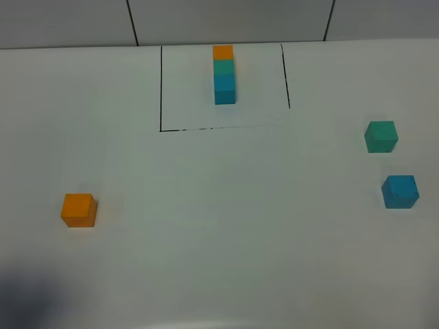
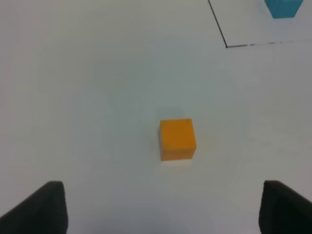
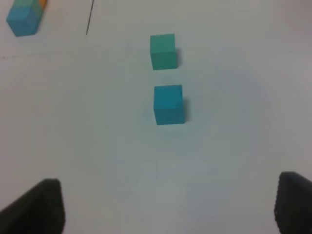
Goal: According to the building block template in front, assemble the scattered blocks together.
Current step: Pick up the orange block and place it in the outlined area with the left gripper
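The building block template [image 1: 224, 75] stands at twelve o'clock on the table [image 1: 219, 226], inside a black outline [image 1: 161, 89]. The orange block [image 1: 79, 210] lies alone at eight o'clock. The teal-green block [image 1: 381, 136] and blue block [image 1: 400, 191] sit near each other, apart, around three to four o'clock. Bare table separates all from the template. Only the wrist views show the tools: the left tool [image 2: 161, 209] released before the orange block, the right tool [image 3: 163, 207] released before the blue one.

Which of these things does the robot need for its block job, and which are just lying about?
Belongs to the job: building block template, orange cube, teal-green cube, blue cube.
Just there, not part of it: white table, tiled wall behind it.
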Available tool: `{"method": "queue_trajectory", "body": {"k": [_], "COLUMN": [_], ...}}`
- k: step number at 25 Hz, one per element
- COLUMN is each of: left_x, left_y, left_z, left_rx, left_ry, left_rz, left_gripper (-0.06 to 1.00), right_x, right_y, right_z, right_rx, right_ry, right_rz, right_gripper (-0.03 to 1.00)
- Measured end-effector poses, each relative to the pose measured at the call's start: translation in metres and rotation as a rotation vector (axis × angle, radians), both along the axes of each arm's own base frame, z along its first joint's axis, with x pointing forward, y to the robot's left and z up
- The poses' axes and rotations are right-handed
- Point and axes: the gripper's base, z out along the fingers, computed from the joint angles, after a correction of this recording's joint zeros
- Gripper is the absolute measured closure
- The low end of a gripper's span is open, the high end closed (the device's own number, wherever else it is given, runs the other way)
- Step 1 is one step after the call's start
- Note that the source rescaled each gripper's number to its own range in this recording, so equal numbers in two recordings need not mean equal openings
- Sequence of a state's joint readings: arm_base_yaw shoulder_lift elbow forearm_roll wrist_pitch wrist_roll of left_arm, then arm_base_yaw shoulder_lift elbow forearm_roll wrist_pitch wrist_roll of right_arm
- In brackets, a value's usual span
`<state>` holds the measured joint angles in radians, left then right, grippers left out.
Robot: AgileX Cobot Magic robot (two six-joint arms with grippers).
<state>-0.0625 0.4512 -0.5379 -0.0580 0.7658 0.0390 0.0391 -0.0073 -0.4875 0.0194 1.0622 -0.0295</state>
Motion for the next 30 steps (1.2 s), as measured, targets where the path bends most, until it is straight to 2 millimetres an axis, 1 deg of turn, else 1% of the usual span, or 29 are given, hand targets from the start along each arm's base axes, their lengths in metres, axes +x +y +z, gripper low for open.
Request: {"method": "queue_trajectory", "body": {"k": [3, 6, 9, 12, 16, 19, 22, 24, 27, 30], "left_x": [0.023, 0.05, 0.079, 0.107, 0.138, 0.155, 0.166, 0.171, 0.178, 0.182], "left_y": [-0.001, -0.003, -0.006, -0.01, -0.012, -0.013, -0.015, -0.018, -0.028, -0.036], "left_z": [0.003, 0.011, 0.011, 0.003, -0.019, -0.036, -0.052, -0.06, -0.071, -0.08], "left_rx": [0.007, 0.01, -0.012, -0.036, -0.03, -0.033, -0.016, -0.004, 0.014, 0.024], "left_ry": [0.085, 0.157, 0.261, 0.38, 0.544, 0.625, 0.677, 0.692, 0.704, 0.718], "left_rz": [-0.002, -0.002, 0.006, 0.016, 0.019, 0.036, 0.035, 0.026, -0.008, -0.017], "left_gripper": [0.17, 0.17, 0.17, 0.17, 0.17, 0.17, 0.16, 0.13, 0.03, -0.03], "right_x": [0.0, 0.0, 0.0, 0.0, 0.0, 0.0, 0.0, 0.0, 0.0, 0.0], "right_y": [0.0, 0.0, 0.0, 0.0, 0.0, 0.0, 0.0, 0.0, 0.0, 0.0], "right_z": [0.0, 0.0, 0.0, 0.0, 0.0, 0.0, 0.0, 0.0, 0.0, 0.0], "right_rx": [0.0, 0.001, 0.0, 0.0, 0.0, 0.0, 0.0, 0.0, 0.0, 0.0], "right_ry": [0.0, 0.0, 0.0, 0.0, 0.0, 0.0, 0.0, 0.0, 0.0, 0.0], "right_rz": [0.0, -0.001, 0.0, 0.0, 0.0, 0.0, 0.0, 0.0, 0.0, 0.0], "right_gripper": [0.21, 0.21, 0.21, 0.21, 0.21, 0.21, 0.21, 0.21, 0.21, 0.21]}}
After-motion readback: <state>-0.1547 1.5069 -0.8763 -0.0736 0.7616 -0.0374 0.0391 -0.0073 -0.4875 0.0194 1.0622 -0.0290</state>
